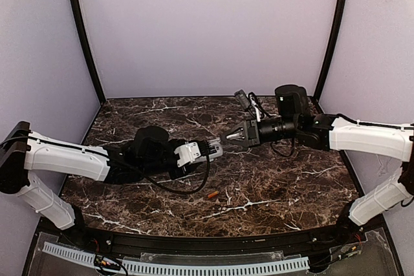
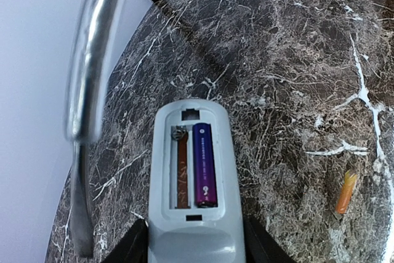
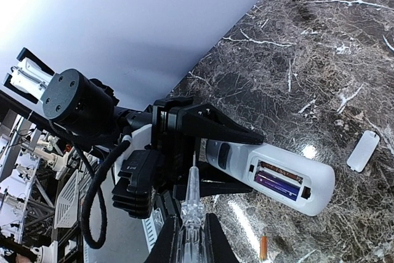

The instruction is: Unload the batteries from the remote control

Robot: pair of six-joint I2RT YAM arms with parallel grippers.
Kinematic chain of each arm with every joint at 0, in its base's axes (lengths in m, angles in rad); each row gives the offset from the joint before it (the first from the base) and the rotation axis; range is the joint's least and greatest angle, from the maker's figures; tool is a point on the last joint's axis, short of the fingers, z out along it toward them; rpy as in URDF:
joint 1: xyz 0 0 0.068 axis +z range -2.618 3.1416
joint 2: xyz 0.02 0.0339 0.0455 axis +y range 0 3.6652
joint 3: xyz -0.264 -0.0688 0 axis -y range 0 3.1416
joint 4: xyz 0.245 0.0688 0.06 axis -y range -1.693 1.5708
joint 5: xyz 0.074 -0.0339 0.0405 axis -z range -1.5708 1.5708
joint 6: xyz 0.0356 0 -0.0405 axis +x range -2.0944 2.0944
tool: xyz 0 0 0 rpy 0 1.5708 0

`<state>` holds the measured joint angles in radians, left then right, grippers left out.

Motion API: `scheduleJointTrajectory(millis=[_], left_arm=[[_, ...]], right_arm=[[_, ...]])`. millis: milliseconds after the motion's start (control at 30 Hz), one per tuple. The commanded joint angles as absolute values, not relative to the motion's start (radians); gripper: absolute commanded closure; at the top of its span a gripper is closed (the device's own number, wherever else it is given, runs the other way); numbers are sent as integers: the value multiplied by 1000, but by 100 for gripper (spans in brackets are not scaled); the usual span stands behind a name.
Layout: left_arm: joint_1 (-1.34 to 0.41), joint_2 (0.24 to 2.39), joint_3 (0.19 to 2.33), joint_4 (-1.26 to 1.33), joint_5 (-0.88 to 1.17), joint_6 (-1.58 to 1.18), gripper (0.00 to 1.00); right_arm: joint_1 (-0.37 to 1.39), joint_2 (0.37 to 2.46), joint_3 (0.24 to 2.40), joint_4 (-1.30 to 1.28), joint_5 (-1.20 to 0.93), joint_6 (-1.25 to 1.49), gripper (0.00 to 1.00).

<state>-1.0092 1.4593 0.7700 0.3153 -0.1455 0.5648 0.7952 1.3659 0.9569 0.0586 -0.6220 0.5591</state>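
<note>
The left gripper (image 1: 197,152) was clamped on the button end of the remote control (image 2: 196,235), holding it above the marble table (image 1: 291,179) with the open battery bay facing up. One purple battery (image 2: 205,164) sat in the right-hand slot. The slot beside it (image 2: 181,167) was bare down to its spring and copper strip. An orange battery (image 2: 345,192) lay loose on the table, well apart, and the small white cover (image 3: 363,150) lay farther off. The right gripper (image 1: 231,136) hung just beside the remote's free end, its slim fingers closed on a slim, clear-handled tool with its thin tip sticking out. The purple cell looked light, rigid and smooth-skinned, likely slippery and prone to roll once free. It was probably pressed endwise by a spring, so it would best be levered up at the end away from the spring, with the tool's tip under its exposed side, rather than pinched.
</note>
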Motion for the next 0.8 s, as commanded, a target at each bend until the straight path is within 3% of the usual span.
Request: scheduleJointTrajectory(millis=[0, 767], left_arm=[[-1011, 1454, 800, 345, -133, 563, 100], [-1013, 1442, 799, 341, -129, 578, 100]], right_arm=[[798, 1374, 956, 92, -645, 560, 100], [798, 1345, 961, 15, -561, 521, 100]])
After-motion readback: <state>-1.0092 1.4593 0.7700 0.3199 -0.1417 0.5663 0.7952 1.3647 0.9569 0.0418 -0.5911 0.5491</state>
